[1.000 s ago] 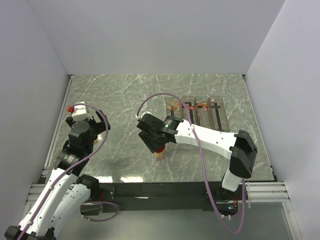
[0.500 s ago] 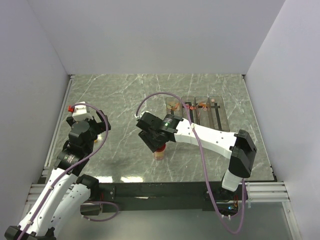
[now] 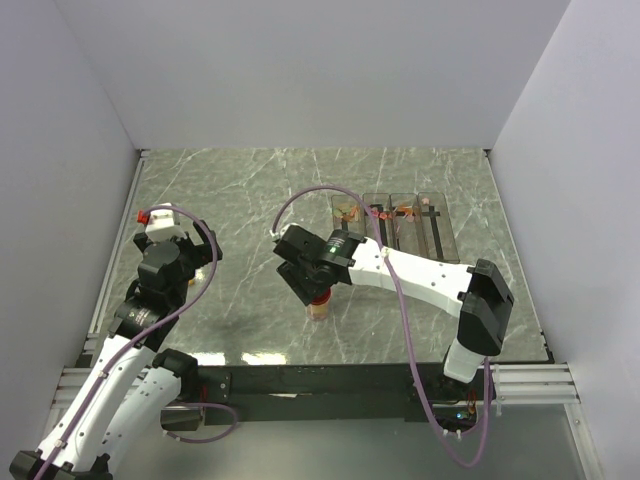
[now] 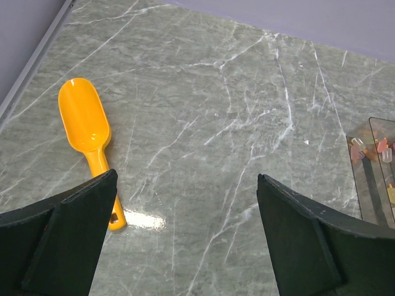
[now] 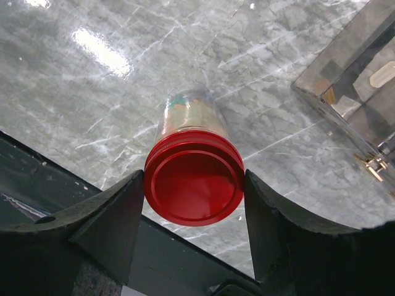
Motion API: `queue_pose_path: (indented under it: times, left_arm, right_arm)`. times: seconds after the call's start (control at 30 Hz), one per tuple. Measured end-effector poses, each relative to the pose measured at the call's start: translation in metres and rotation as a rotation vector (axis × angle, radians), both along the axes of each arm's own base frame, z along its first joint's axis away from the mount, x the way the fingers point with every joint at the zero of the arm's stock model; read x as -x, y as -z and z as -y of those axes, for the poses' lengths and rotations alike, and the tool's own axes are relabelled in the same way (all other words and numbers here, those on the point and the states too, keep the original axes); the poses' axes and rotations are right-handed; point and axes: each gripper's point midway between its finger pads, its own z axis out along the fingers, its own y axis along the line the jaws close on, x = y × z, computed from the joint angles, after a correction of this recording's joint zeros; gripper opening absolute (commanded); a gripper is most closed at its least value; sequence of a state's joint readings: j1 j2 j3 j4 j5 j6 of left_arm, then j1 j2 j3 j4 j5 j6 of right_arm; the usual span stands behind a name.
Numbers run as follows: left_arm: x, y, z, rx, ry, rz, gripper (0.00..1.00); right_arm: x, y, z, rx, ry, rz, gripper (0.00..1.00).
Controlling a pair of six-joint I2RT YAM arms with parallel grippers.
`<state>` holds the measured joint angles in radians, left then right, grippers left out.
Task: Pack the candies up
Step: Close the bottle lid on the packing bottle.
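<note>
A clear jar (image 5: pixel 190 114) stands on the marble table with candies (image 5: pixel 185 103) inside and a flat red lid (image 5: pixel 194 188) on top. My right gripper (image 5: pixel 194 179) is shut on the lid, one finger against each side. From above, the jar (image 3: pixel 318 308) shows under that gripper (image 3: pixel 312 285). More candies (image 4: pixel 369 148) lie in a clear divided tray (image 4: pixel 364 185), which also shows in the top view (image 3: pixel 440 235). My left gripper (image 4: pixel 186 177) is open and empty, above bare table at the left (image 3: pixel 165 228).
A yellow-orange scoop (image 4: pixel 86 129) lies on the table left of my left gripper, bowl pointing away. White walls close in the table on three sides. The table's front edge (image 5: pixel 74 197) is right by the jar.
My right gripper has stayed still at the jar lid. The left arm has not moved.
</note>
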<state>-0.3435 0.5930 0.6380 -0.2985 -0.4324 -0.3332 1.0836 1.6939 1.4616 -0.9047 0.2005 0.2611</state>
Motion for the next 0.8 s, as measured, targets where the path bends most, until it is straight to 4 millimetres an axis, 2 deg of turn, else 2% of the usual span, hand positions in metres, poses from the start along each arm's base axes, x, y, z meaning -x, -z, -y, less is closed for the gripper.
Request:
queue_pose_path:
  times: [0.2, 0.27, 0.4, 0.43, 0.53, 0.73, 0.8]
  left_arm:
    - [0.0, 0.0, 0.0, 0.0, 0.0, 0.0, 0.99]
    - [0.0, 0.0, 0.0, 0.0, 0.0, 0.0, 0.99]
    - [0.0, 0.0, 0.0, 0.0, 0.001, 0.0, 0.99]
    - [0.0, 0.0, 0.0, 0.0, 0.001, 0.0, 1.0]
    - [0.0, 0.0, 0.001, 0.001, 0.007, 0.0, 0.99]
    - [0.0, -0.004, 0.011, 0.001, 0.072, 0.02, 1.0]
    - [-0.001, -0.006, 0.018, 0.011, 0.11, 0.034, 0.99]
  right_arm:
    - [-0.001, 0.001, -0.001, -0.016, 0.009, -0.001, 0.3]
    - [-0.001, 0.001, 0.0, -0.022, 0.014, 0.001, 0.34]
    - [-0.001, 0.001, 0.0, -0.044, 0.03, 0.009, 0.56]
    - [-0.001, 0.001, 0.001, -0.048, 0.033, 0.011, 0.68]
    - [-0.001, 0.001, 0.001, -0.063, 0.049, 0.012, 0.81]
    - [0.001, -0.006, 0.002, -0.093, 0.064, 0.012, 0.97]
    - [0.001, -0.015, 0.002, -0.117, 0.068, 0.022, 0.98]
